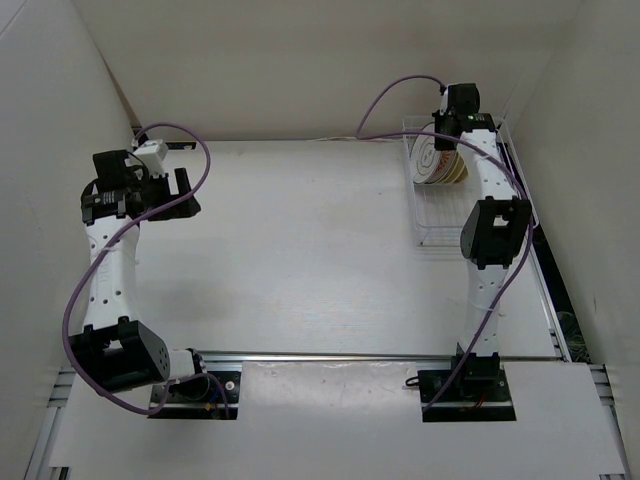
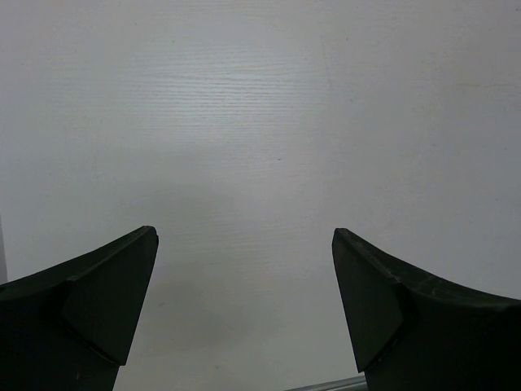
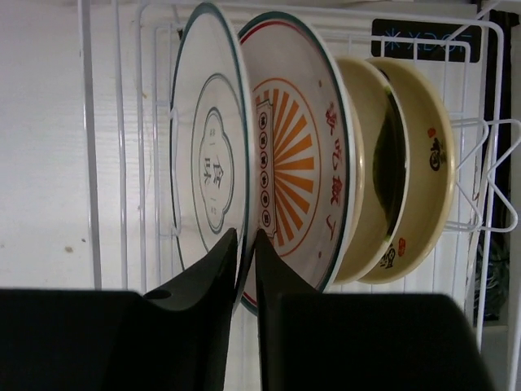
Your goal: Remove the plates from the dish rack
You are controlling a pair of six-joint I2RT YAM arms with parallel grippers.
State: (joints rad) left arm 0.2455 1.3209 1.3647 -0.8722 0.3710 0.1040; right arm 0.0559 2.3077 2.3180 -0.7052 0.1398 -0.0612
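Observation:
Several plates stand on edge in the white wire dish rack (image 3: pixel 85 122) at the table's far right (image 1: pixel 432 215). In the right wrist view the leftmost is a white plate with dark rings (image 3: pixel 203 155). Behind it come a white plate with an orange sunburst (image 3: pixel 297 163) and two cream-yellow plates (image 3: pixel 370 163). My right gripper (image 3: pixel 246 240) is shut on the upper rim of the dark-ringed plate, one finger on each face. From above, this gripper (image 1: pixel 447 140) sits over the plates (image 1: pixel 437 162). My left gripper (image 2: pixel 244 269) hangs open over bare table at the far left (image 1: pixel 183 193).
White walls close in the table at the back and on both sides. The rack's near half (image 1: pixel 440 225) holds no plates. A metal rail (image 1: pixel 350 357) runs across the near edge in front of both arm bases.

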